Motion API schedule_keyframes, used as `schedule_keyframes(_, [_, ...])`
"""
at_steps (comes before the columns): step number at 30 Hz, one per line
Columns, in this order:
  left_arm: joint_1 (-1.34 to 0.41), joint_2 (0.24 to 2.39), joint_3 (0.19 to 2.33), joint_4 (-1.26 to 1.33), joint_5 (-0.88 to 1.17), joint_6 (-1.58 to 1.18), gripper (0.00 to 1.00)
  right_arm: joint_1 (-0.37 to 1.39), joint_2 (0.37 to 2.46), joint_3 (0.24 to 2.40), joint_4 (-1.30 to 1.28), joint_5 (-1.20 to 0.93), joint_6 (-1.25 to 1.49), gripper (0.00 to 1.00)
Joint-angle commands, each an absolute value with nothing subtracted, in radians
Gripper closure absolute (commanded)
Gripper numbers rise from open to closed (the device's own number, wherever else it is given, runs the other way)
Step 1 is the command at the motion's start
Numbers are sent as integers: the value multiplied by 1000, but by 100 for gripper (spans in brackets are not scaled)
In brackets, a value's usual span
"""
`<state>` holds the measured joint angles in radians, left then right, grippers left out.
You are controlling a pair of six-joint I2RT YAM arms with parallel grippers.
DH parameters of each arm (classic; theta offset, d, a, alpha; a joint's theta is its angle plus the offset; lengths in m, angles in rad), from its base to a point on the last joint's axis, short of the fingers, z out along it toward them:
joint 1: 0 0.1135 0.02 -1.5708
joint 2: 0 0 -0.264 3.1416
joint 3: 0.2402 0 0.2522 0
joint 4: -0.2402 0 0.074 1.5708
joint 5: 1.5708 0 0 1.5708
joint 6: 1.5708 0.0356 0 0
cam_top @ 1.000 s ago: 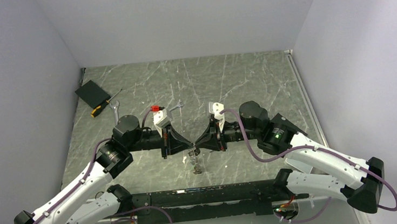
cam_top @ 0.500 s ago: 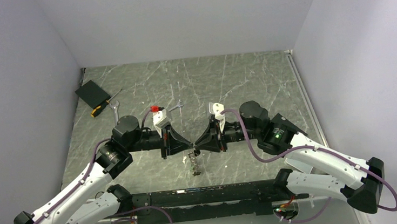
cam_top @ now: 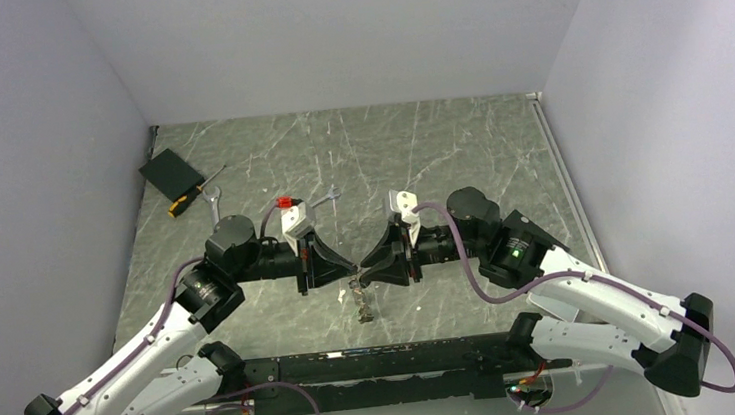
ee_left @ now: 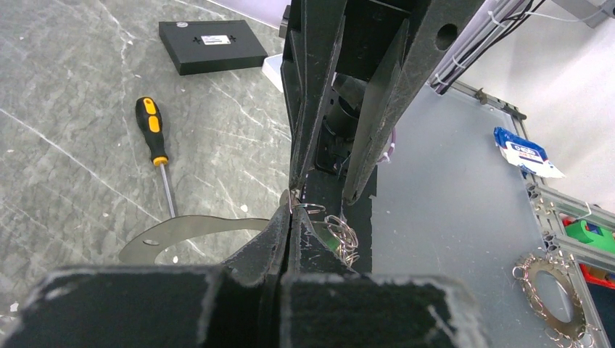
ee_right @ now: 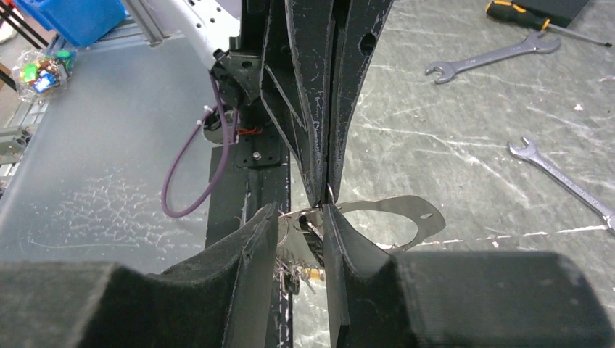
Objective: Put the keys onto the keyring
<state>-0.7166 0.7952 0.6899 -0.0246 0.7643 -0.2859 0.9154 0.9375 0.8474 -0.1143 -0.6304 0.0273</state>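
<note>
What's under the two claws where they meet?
A cluster of small metal keys dangles there, above the grey marbled table; from above, the left claw and right claw hide its attachment.

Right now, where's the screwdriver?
In the top view, the screwdriver lies at the far left of the table, just on the near side of the black box, with a wrench beside it.
</note>
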Motion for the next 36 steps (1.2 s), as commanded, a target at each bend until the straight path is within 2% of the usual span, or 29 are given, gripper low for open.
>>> schedule_keyframes(1, [-719,770,691,74,809,-296,100,908,927,850,-45,-654,24,68])
schedule_keyframes(12, [-728,752,683,75,809,-295,100,893,936,857,-28,-609,22,72])
schedule_keyframes(24, [-733,739,685,62,789,-288,100,882,977,885,-78,-667,9,75])
schedule_keyframes(36, [-732,742,689,50,780,-284,100,850,933,875,-76,-723,11,76])
